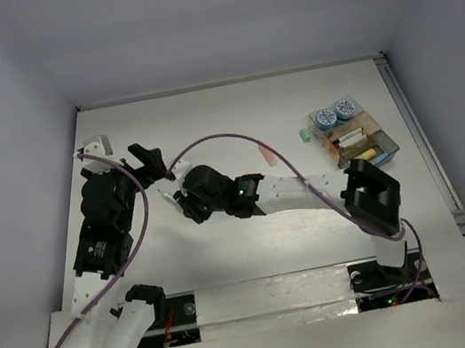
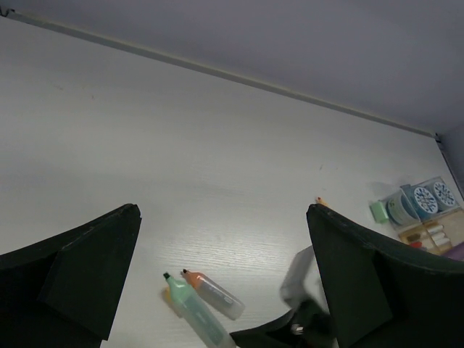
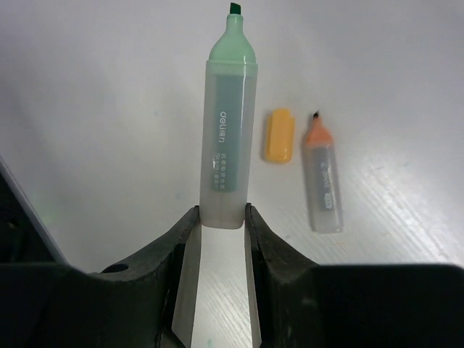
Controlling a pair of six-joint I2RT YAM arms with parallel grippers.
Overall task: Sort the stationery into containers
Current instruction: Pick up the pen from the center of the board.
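Note:
My right gripper (image 3: 221,214) is shut on the blunt end of a green clear-bodied marker (image 3: 228,123), low over the table, tip pointing away. Beside it lie a short yellow eraser (image 3: 278,135) and an orange marker (image 3: 321,177). In the top view the right gripper (image 1: 169,194) is at centre left. My left gripper (image 2: 223,210) is wide open and empty above both markers, green (image 2: 192,308) and orange (image 2: 214,293). The clear divided container (image 1: 362,140) stands at the far right with two blue-and-white rolls (image 1: 334,113) in it.
A green eraser (image 1: 305,135) and a pink stick (image 1: 271,156) lie loose left of the container. A purple cable (image 1: 235,137) arcs over the table's middle. The left arm (image 1: 102,224) crowds the left side, and walls close in the table's edges.

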